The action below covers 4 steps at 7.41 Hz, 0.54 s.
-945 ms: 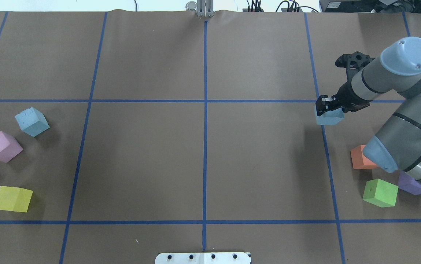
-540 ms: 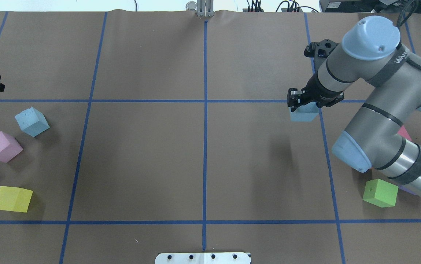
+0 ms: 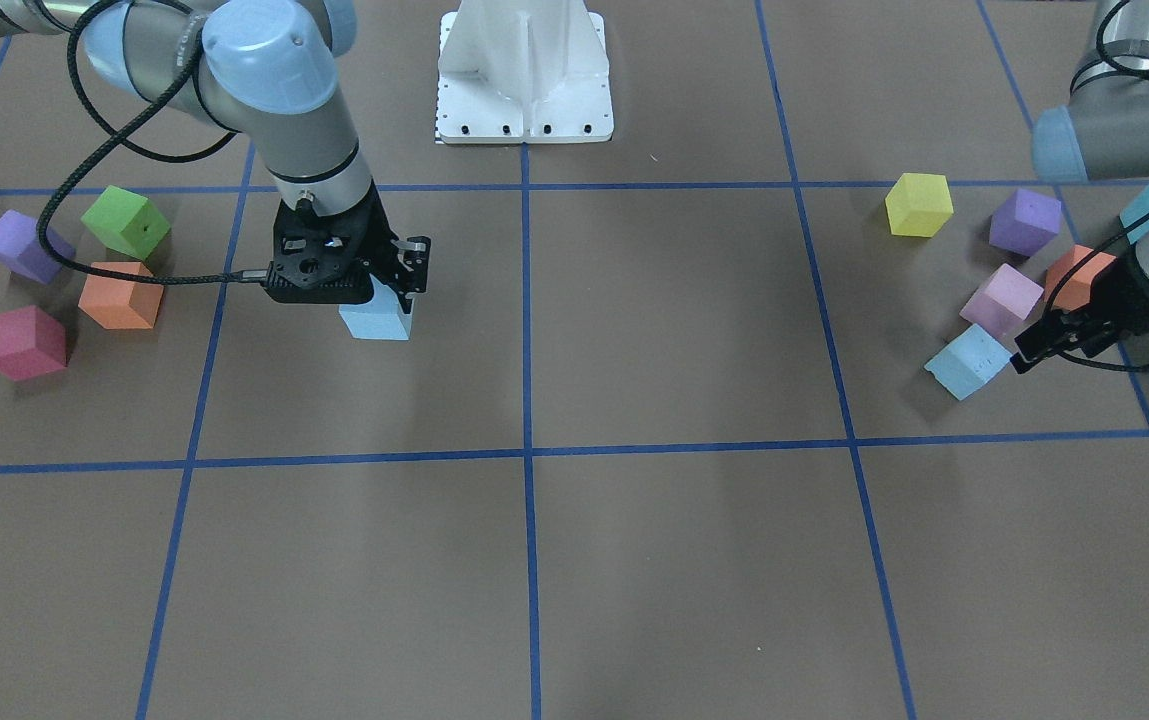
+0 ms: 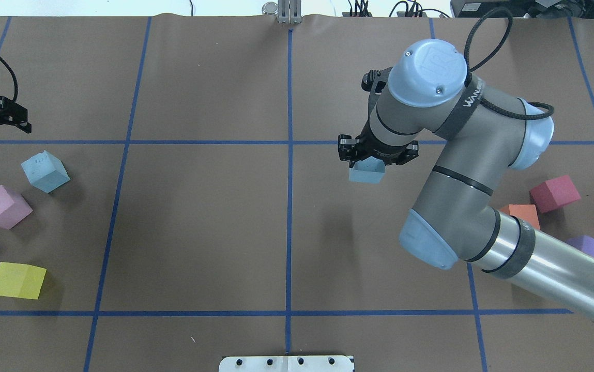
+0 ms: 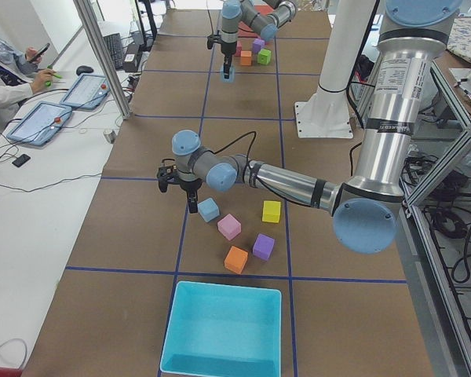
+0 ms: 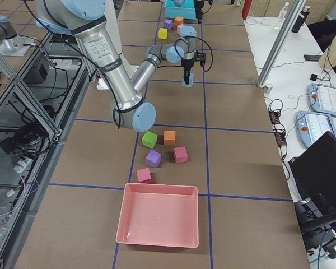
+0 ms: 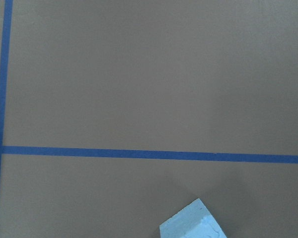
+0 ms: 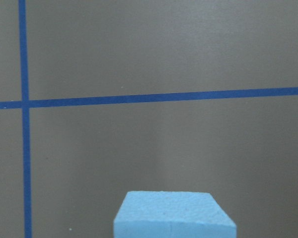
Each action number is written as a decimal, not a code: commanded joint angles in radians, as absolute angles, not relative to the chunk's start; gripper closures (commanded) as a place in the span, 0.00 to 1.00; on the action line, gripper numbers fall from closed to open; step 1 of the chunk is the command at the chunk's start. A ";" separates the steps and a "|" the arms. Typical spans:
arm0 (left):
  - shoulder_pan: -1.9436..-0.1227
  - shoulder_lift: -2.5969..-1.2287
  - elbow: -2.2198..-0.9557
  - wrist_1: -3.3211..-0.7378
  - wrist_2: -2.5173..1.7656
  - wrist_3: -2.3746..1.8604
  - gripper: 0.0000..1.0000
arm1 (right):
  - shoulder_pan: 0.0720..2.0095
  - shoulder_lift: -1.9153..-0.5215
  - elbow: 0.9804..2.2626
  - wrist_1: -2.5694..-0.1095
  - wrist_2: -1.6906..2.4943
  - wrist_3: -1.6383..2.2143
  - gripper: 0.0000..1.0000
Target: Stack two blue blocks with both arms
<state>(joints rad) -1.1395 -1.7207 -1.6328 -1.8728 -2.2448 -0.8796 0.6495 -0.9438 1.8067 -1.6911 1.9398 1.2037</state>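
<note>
My right gripper [image 4: 368,161] is shut on a pale blue block [image 4: 366,173] and holds it above the table, just right of the centre line. It shows at the left of the front-facing view [image 3: 384,300] with the block [image 3: 377,322] under it. The block's top fills the bottom of the right wrist view [image 8: 174,215]. The second blue block [image 4: 45,171] sits tilted on the table at the far left. My left gripper [image 4: 20,119] is open and empty, beyond that block and apart from it. The front-facing view shows this gripper [image 3: 1034,350] beside the block [image 3: 967,362]. A corner of the block [image 7: 193,223] shows in the left wrist view.
Pink [image 4: 3,206], yellow [image 4: 17,280] and purple cubes lie near the left block. Red [image 4: 554,192], orange [image 4: 521,213] and purple cubes lie under my right arm. A turquoise bin [image 5: 224,330] and a pink bin [image 6: 159,221] stand at the table's ends.
My right arm has carried the blue block leftward, towards the table's centre line. My left gripper has come further into view from the left edge.
</note>
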 commanded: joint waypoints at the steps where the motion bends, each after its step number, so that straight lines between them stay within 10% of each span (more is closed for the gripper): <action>1: -1.103 -1.718 -1.629 -1.911 -2.229 -1.033 0.01 | 0.586 -0.856 1.744 -1.698 1.876 1.296 0.40; 4: -1.058 -1.715 -1.620 -1.914 -2.186 -1.081 0.01 | 0.569 -0.793 1.681 -1.698 1.871 1.299 0.40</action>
<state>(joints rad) -1.0703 -1.7159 -1.6239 -1.9130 -2.1935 -1.0664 0.5763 -0.8105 1.6987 -1.6980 1.8739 1.2976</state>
